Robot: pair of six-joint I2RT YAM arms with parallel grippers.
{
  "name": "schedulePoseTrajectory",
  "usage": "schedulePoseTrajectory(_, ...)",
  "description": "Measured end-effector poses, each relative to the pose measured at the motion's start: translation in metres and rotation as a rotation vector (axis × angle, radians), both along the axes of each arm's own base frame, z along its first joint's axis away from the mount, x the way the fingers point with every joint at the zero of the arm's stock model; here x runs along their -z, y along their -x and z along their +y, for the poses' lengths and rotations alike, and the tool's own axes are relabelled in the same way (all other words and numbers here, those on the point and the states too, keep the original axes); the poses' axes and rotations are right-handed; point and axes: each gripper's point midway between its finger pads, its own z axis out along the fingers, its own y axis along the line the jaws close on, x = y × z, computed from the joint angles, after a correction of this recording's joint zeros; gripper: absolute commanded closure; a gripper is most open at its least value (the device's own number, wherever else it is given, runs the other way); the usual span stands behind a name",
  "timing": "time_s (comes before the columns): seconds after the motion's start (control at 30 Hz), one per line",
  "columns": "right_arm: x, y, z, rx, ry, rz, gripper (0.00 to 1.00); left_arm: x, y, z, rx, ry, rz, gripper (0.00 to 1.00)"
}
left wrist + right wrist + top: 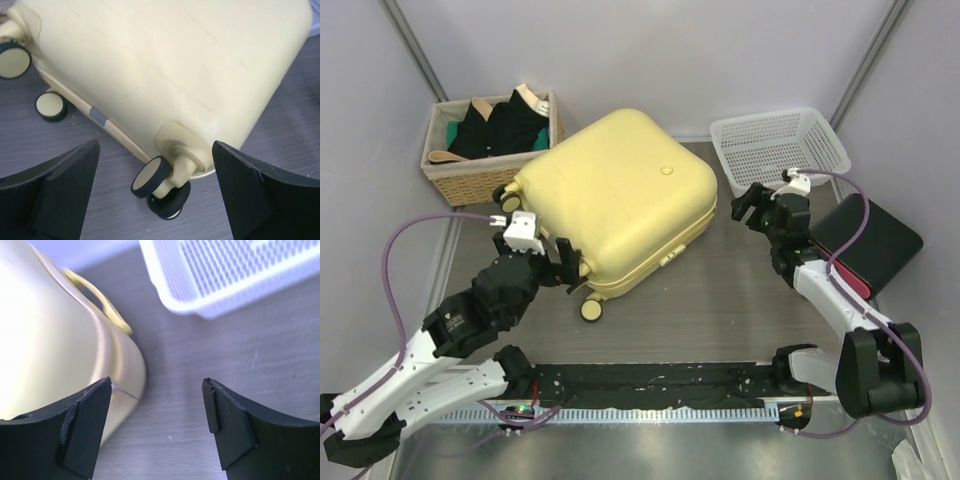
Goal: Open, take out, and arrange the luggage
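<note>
Luggage (615,205) lies shut and flat on the table (740,300) in the top view, left gripper (570,268) at its near corner, right gripper (748,208) off its right edge. Left wrist view: jaws spread wide, empty, a wheel (151,176) between them, untouched. Right wrist view: jaws apart, empty, the luggage beside one finger.

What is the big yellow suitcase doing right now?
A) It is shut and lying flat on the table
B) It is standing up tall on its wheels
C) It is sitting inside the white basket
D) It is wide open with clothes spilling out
A: the pale-yellow suitcase lies flat on the table with its two shell halves closed together, and a wheel sticks out sideways at its near end.
</note>
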Motion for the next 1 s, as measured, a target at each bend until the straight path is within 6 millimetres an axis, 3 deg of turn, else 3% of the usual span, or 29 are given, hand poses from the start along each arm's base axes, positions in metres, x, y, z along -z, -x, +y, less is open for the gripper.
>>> schedulePoseTrajectory(0.13, -0.057, -0.007, 0.002, -0.006, -0.010, -0.114, 0.14, -0.024, -0.009, -0.017, 0.049, -0.012, -0.003, 0.00)
schedulePoseTrajectory(0.2, -0.087, -0.016, 0.010, -0.047, -0.022, -0.158, 0.13, -0.031, -0.024, -0.034, 0.094, 0.004, 0.044, 0.00)
schedulePoseTrajectory(0.27, -0.104, -0.026, 0.021, -0.100, -0.033, -0.182, 0.13, -0.029, -0.049, -0.033, 0.079, 0.042, 0.094, 0.00)
schedulePoseTrajectory(0.4, -0.127, -0.055, 0.052, -0.263, -0.052, -0.198, 0.12, -0.007, -0.103, -0.001, -0.055, 0.140, 0.198, 0.00)
schedulePoseTrajectory(0.5, -0.130, -0.080, 0.078, -0.403, -0.071, -0.183, 0.12, -0.003, -0.117, 0.021, -0.137, 0.220, 0.223, 0.00)
schedulePoseTrajectory(0.57, -0.125, -0.092, 0.093, -0.483, -0.092, -0.164, 0.12, -0.015, -0.120, 0.031, -0.168, 0.299, 0.178, 0.00)
schedulePoseTrajectory(0.67, -0.105, -0.101, 0.113, -0.588, -0.146, -0.111, 0.12, -0.019, -0.119, 0.047, -0.221, 0.356, 0.137, 0.00)
schedulePoseTrajectory(0.8, -0.079, -0.097, 0.130, -0.666, -0.227, -0.046, 0.13, 0.004, -0.116, 0.051, -0.241, 0.395, 0.168, 0.00)
schedulePoseTrajectory(0.93, -0.076, -0.095, 0.132, -0.677, -0.242, -0.082, 0.14, 0.043, -0.124, 0.041, -0.225, 0.406, 0.274, 0.00)
schedulePoseTrajectory(1.0, -0.075, -0.094, 0.132, -0.673, -0.254, -0.108, 0.15, 0.043, -0.131, 0.036, -0.207, 0.427, 0.273, 0.00)
